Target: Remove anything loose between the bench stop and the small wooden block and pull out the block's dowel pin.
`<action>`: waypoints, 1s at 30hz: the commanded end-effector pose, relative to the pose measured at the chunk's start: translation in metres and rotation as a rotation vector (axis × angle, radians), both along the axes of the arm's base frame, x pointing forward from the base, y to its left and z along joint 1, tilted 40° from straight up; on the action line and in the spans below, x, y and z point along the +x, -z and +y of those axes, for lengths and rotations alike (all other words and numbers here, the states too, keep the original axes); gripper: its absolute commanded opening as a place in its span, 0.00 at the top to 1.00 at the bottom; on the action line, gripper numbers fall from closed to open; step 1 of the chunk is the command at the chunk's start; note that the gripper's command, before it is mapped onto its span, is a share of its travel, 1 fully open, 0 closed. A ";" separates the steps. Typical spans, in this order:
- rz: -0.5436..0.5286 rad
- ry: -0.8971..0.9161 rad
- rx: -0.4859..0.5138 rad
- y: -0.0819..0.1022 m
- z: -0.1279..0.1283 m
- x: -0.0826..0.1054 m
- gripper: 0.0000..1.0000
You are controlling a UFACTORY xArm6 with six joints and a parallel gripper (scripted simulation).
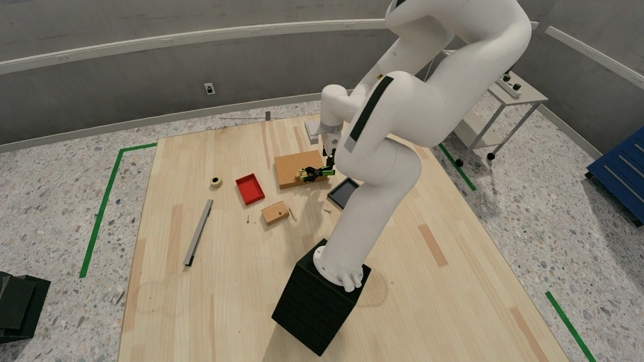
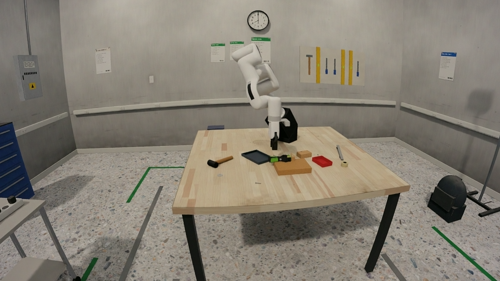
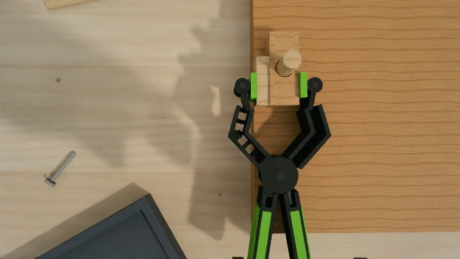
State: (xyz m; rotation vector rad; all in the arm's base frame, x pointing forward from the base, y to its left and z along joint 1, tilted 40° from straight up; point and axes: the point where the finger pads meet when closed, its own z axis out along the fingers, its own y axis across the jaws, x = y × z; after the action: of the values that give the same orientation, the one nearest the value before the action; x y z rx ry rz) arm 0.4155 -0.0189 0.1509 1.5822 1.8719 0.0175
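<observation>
The small wooden block (image 3: 284,88) lies flat on the bench board (image 2: 293,175) with its dowel pin (image 3: 288,62) standing upright in the hole. The block sits against the pale bench stop (image 3: 261,80) at the board's left edge; I see nothing between them. The black and green spring clamp (image 3: 278,175) (image 1: 316,172) (image 2: 279,159) squeezes stop and block together with its green pads. My gripper (image 1: 330,157) (image 2: 274,144) hangs above the clamp's handles, partly open and empty. Its fingertips barely show at the bottom edge of the wrist view.
A dark tray (image 3: 118,234) (image 1: 343,192) (image 2: 256,156) lies close to the clamp handles. A screw (image 3: 59,168) lies on the table. Further off are a red tray (image 1: 249,189) (image 2: 322,160), a larger wooden block (image 1: 274,212), a hammer (image 2: 219,161), a tape roll (image 1: 216,181) and a metal bar (image 1: 197,232).
</observation>
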 end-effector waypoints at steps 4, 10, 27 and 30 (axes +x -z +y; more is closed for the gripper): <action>-0.002 -0.001 0.001 -0.003 0.001 -0.001 0.50; -0.002 -0.001 0.001 -0.003 0.001 -0.001 0.50; -0.016 0.028 0.020 -0.002 0.004 0.000 0.50; -0.020 0.035 0.024 -0.002 0.004 0.000 0.50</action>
State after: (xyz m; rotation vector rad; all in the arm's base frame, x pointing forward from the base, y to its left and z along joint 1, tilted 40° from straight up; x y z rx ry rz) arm 0.4144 -0.0163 0.1521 1.6071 1.8530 0.0281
